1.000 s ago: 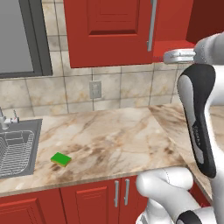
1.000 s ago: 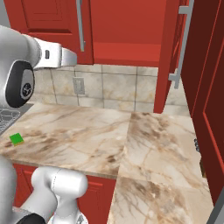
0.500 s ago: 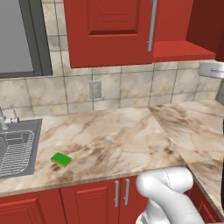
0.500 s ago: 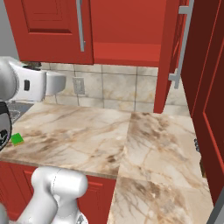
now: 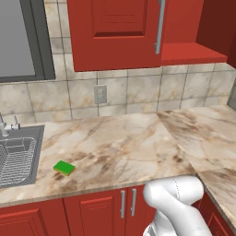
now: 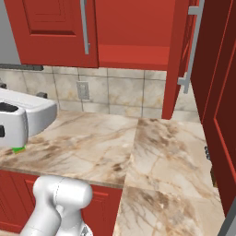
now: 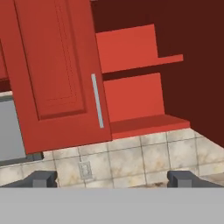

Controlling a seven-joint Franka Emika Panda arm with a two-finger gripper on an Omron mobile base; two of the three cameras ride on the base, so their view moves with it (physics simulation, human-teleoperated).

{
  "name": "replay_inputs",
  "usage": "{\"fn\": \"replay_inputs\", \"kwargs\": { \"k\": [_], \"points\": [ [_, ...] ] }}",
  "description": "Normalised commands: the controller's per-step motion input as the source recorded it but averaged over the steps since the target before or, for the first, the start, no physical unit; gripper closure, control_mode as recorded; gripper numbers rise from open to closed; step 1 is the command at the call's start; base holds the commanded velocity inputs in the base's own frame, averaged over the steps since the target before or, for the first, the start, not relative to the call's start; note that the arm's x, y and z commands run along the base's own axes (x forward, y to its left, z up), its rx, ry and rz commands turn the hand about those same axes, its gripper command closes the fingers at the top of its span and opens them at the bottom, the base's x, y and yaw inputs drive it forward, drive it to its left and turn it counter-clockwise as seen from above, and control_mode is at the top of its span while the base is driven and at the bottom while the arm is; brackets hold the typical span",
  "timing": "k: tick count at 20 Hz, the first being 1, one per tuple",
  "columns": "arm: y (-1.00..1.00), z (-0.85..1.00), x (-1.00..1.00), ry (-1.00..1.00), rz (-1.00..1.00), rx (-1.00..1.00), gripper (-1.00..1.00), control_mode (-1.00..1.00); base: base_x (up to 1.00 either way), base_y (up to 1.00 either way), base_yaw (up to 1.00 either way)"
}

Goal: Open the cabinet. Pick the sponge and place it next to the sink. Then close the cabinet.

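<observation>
The cabinet (image 5: 115, 32) hangs over the counter with its left door shut and its right half open onto bare red shelves (image 7: 131, 52). Its right door (image 6: 182, 60) stands swung out, bar handle facing the room. The green sponge (image 5: 64, 168) lies flat on the marble counter, just right of the sink (image 5: 39, 147), whose small faucet (image 5: 7, 124) is at the back rim. My gripper (image 7: 112, 179) is open and holds nothing. It faces the shut left door and its silver handle (image 7: 97, 100) from a distance.
A wall outlet (image 5: 100, 94) sits on the tiled backsplash. A grey window (image 5: 18, 37) is above the sink. The counter turns a corner at the right (image 5: 207, 133). A tall dark red panel (image 6: 221, 92) stands on the far right. My white arm link (image 6: 23, 120) crosses the left edge.
The arm has swung out of the left base view and sunk lower in the right base view. The gripper stays open. The sponge and doors have not moved.
</observation>
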Motion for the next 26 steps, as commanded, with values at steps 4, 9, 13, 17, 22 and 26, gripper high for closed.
{"fn": "replay_inputs", "kwargs": {
  "k": [4,9,13,17,22,26],
  "points": [
    [-0.04,0.0,-0.05,-0.05,-0.08,-0.1,-1.0,-1.0,0.0,0.0,0.0],
    [-0.28,0.0,-0.22,-0.27,-0.18,-0.01,-1.0,-1.0,0.0,0.0,0.0],
    [-0.2,0.0,-0.48,-0.25,-0.2,0.0,-1.0,-1.0,0.0,0.0,0.0],
    [-0.24,0.0,-0.22,-0.16,-0.23,0.0,-1.0,-1.0,0.0,0.0,0.0],
    [-0.49,0.0,0.0,-0.08,-0.18,0.02,-1.0,-1.0,0.0,0.0,0.0],
    [-0.63,0.0,0.0,0.0,-0.07,0.03,-1.0,-1.0,0.0,0.0,0.0]
  ]
}}
